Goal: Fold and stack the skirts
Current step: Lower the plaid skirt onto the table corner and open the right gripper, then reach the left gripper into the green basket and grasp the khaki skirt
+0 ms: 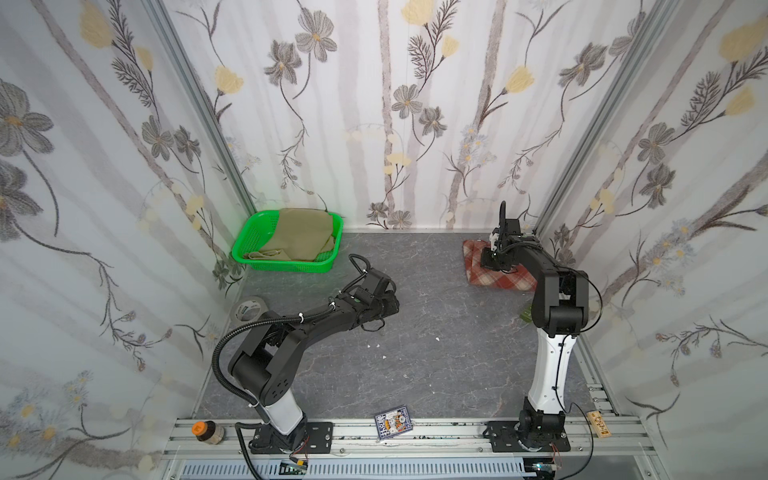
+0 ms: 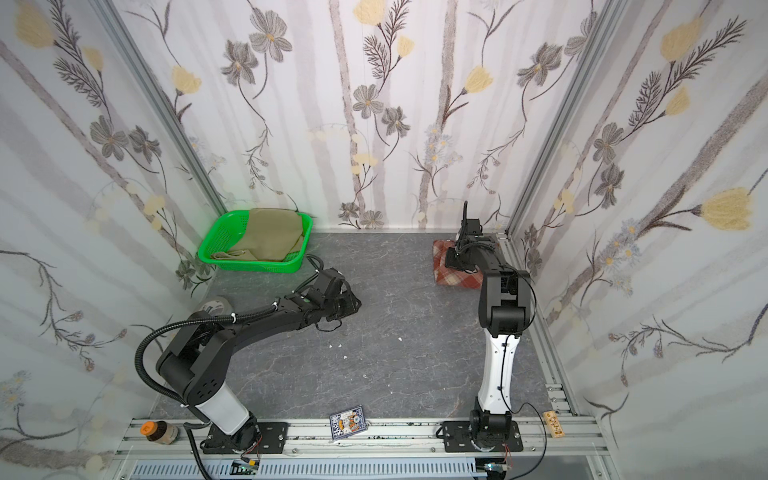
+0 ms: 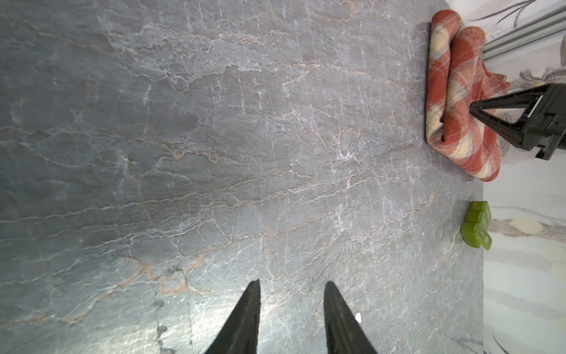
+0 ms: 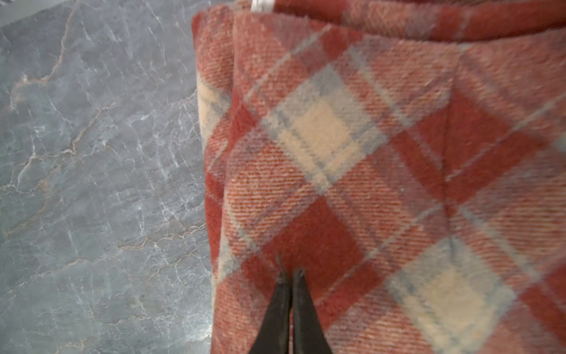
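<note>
Fuzzy red-and-cream plaid skirt (image 4: 367, 153) lies thickly folded beneath right jaws pressed together; left jaws stand apart.

Top views: high, downward, sharing whole desk (image 1: 436, 324).
Left wrist: low, across desk.
Right wrist: close over plaid skirt (image 4: 367, 184).
</note>
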`<state>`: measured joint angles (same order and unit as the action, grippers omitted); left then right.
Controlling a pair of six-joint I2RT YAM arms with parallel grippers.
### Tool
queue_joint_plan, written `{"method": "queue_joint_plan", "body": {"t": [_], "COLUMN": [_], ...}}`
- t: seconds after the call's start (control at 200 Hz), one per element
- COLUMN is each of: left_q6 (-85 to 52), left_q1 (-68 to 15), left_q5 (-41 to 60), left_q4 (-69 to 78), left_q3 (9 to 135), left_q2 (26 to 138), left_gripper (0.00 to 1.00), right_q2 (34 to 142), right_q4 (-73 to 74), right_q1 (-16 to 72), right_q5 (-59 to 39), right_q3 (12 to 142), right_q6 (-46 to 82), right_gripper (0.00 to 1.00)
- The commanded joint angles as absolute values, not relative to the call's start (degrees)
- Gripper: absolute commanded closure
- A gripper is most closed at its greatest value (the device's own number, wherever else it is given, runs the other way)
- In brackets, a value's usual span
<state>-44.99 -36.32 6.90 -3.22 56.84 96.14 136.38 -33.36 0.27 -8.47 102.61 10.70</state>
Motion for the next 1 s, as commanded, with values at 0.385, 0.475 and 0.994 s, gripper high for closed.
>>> {"method": "queue_joint_plan", "body": {"t": [0.385,0.475,0.994], "left_q6": [-44.92,-44.57,-36.60], "left_q1": [-36.26,-36.28,-15.76], "left_q5": [4.58,4.57,4.03], "left_q4": [-2.73,-2.72,-7.43], "left_q3": [55.20,55.20,66.39], "left_q2": [94.09,94.13,89.76], "left_gripper": [0.63,0.63,0.38], "right_q2": [135.98,135.33,108.99], "right_q4": [-38.14,-38.08,-17.73], "right_q1": [2.35,2.46,3.66], "right_q5": [-3.34,-3.16,-19.03], "right_q3": [99.79,98.99,84.88], "right_q6": [12.56,12.72,18.74], "right_gripper": [0.98,0.98,0.46]}}
